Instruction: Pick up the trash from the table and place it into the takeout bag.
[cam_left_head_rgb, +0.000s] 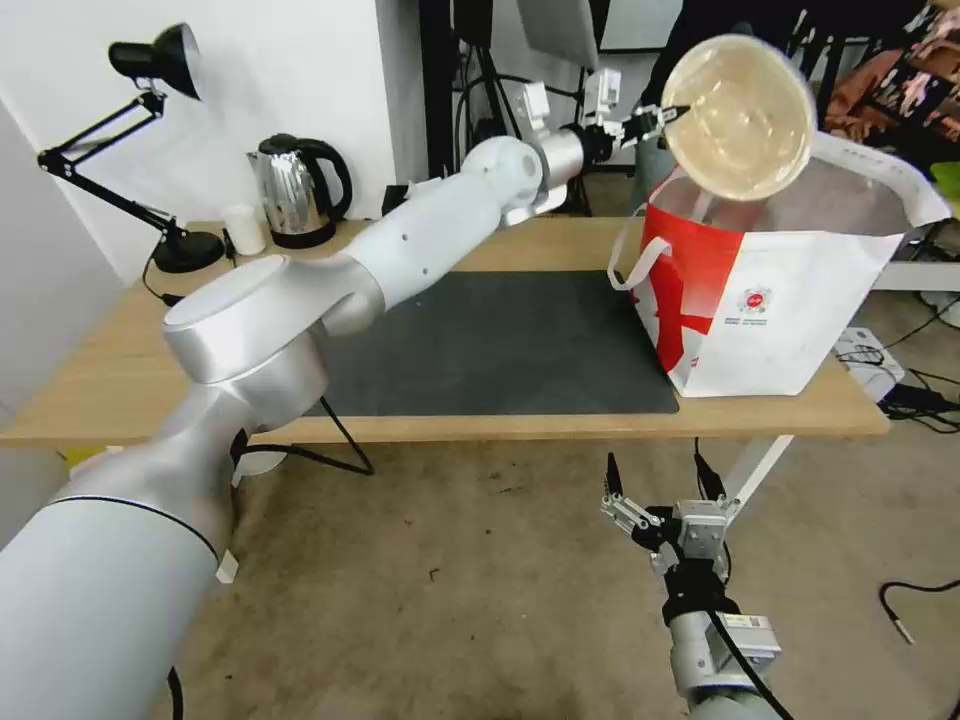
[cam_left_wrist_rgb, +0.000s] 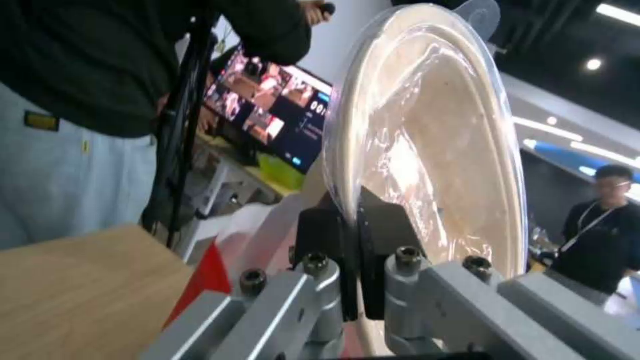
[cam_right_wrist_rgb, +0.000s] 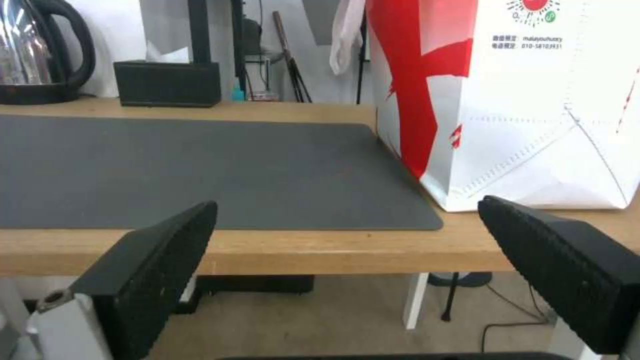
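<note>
Across the light-wood table (cam_left_head_rgb: 120, 370), we are seeing the takeout bag (cam_left_head_rgb: 790, 310) standing at the dark mat's (cam_left_head_rgb: 500, 345) edge. Above the bag's open mouth, the left gripper (cam_left_head_rgb: 668, 115) is pinching the rim of the shallow beige bowl (cam_left_head_rgb: 740, 115), tilted on edge. Below the bag, off the table, the right gripper (cam_left_head_rgb: 660, 480) is hanging with fingers spread wide.

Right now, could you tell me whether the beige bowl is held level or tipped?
Tipped. The left pincer pinches the shallow beige bowl by its rim, standing it nearly on edge above the takeout bag, its inside facing the head camera.
</note>
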